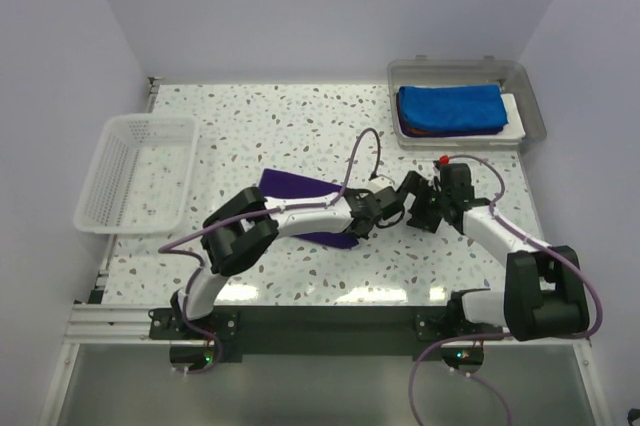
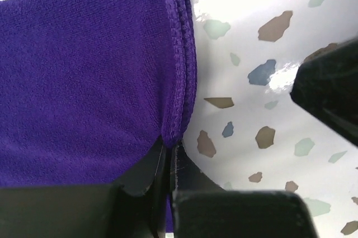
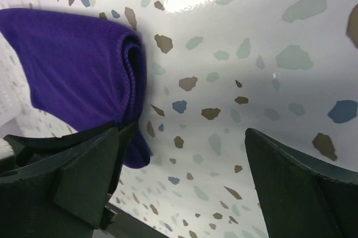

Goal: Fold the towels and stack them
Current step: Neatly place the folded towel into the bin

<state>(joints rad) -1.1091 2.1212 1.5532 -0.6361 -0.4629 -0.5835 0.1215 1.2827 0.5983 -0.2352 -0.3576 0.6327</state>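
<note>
Left wrist only: towel (image 2: 84, 81) in hand (image 2: 169, 157)

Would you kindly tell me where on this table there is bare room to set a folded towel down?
Free: the far strip between the basket and the tray, and the middle of the near edge. Crowded: the centre, where the left pincer and right pincer meet at the purple towel.

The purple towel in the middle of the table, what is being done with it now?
The left gripper is shut on the folded edge of the purple towel, which lies on the speckled table. The right gripper is open next to that same edge and holds nothing. A blue towel lies folded on top of other cloths in the grey bin at the far right.
</note>
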